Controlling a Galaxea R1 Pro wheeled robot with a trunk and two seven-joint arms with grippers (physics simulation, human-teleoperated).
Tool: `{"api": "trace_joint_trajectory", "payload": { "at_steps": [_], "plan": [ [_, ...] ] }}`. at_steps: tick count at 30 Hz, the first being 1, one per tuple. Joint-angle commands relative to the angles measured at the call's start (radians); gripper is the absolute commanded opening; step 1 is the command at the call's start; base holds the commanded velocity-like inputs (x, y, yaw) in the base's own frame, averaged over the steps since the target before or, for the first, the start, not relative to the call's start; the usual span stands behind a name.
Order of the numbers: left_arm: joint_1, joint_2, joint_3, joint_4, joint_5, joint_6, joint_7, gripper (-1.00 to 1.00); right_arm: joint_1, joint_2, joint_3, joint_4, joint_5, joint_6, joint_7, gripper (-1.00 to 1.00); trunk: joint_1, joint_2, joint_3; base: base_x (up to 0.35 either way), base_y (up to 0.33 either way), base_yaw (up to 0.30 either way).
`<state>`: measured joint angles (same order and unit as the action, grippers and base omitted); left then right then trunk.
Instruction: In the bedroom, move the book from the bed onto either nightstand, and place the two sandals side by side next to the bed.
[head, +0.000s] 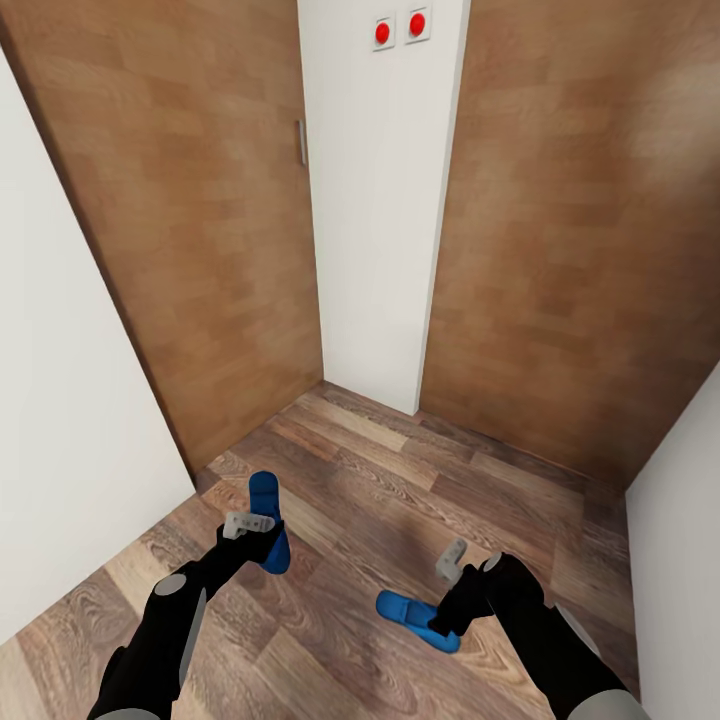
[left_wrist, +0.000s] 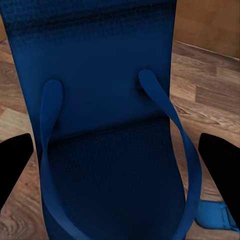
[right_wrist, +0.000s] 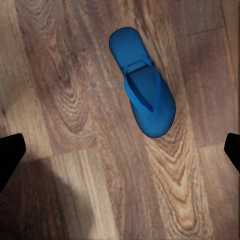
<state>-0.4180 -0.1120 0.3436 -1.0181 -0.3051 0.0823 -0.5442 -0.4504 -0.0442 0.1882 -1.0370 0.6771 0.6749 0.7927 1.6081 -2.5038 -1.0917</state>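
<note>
The left gripper (head: 250, 523) sits low over the wood-plank floor (head: 360, 480), right at one blue sandal (head: 268, 525); in the left wrist view its two dark fingertips (left_wrist: 14, 162) stand wide apart at either edge with that sandal (left_wrist: 107, 150) between them, its straps and sole seen close up, and whether the fingers touch it or hold it I cannot tell. A corner of the other sandal (left_wrist: 216, 215) peeks in beside it in that same view.

The right gripper (head: 452, 560) hangs above the floor on the robot's right; its fingertips (right_wrist: 11, 157) likewise sit far apart at the edges of the right wrist view, open and holding nothing; the second blue sandal (right_wrist: 142, 82) lies flat on the planks ahead of them, strap side up, clear of both fingers. In the head view this sandal (head: 415, 618) rests just below and beside the right forearm, partly hidden by it; the two sandals are apart from each other, pointing in different directions.

Further out, the floor runs to two brown wooden doors (head: 190, 220) with a white wall strip (head: 380, 200) between them; a slim metal handle (head: 300, 142) sits on the left door, and two red buttons (head: 400, 28) are mounted high on the strip; white walls close in at both sides.
</note>
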Motion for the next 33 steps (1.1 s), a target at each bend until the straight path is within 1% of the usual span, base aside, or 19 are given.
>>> {"api": "trace_joint_trajectory", "payload": {
  "at_steps": [1, 8, 18, 28, 29, 30, 31, 32, 33],
  "plan": [
    [-0.001, -0.002, 0.005, -0.002, -0.003, 0.007, -0.009, -1.00, -0.001, -0.001, 0.002, -0.002, 0.010, 0.002, 0.008, 1.00, 0.000, 0.000, -0.001, 0.055, 0.000, 0.000],
    [-0.001, -0.002, 0.005, -0.002, -0.003, 0.006, -0.009, -1.00, -0.001, -0.002, 0.002, -0.001, 0.009, 0.002, 0.008, 1.00, 0.000, 0.000, -0.001, 0.040, 0.000, 0.000],
    [-0.001, -0.002, 0.005, -0.002, -0.003, 0.006, -0.008, -1.00, -0.001, -0.001, 0.002, 0.000, 0.009, 0.002, 0.008, 1.00, 0.000, 0.000, -0.001, 0.242, 0.000, 0.000],
    [-0.001, -0.002, 0.005, -0.002, -0.003, 0.005, -0.009, -1.00, -0.001, 0.000, 0.003, 0.005, 0.011, 0.002, 0.006, 1.00, 0.000, 0.000, -0.001, 0.027, 0.000, 0.000],
    [-0.001, -0.002, 0.005, -0.002, -0.003, 0.005, -0.009, -1.00, -0.001, 0.001, 0.004, 0.008, 0.019, 0.002, 0.005, 1.00, 0.000, 0.000, -0.001, 0.001, 0.000, 0.000],
    [-0.001, -0.002, 0.005, -0.002, -0.003, 0.005, -0.009, -1.00, -0.001, 0.001, 0.004, 0.012, 0.040, 0.003, 0.005, 1.00, 0.000, 0.000, -0.001, 0.000, 0.000, 0.000],
    [-0.001, -0.002, 0.005, -0.002, -0.003, 0.005, -0.008, -1.00, -0.001, 0.004, 0.004, 0.015, 0.074, 0.003, 0.005, 1.00, 0.000, 0.000, -0.001, 0.000, 0.000, 0.000],
    [-0.001, -0.002, 0.005, -0.002, -0.003, 0.005, -0.008, -1.00, -0.001, 0.013, 0.005, 0.017, 0.119, 0.003, 0.006, 1.00, 0.000, 0.000, -0.001, 0.000, 0.000, 0.000],
    [-0.001, -0.002, 0.005, -0.002, -0.003, 0.005, -0.008, -1.00, -0.001, 0.027, 0.005, 0.019, 0.170, 0.003, 0.007, 1.00, 0.000, 0.000, -0.001, 0.000, 0.000, 0.000]
  ]
}}
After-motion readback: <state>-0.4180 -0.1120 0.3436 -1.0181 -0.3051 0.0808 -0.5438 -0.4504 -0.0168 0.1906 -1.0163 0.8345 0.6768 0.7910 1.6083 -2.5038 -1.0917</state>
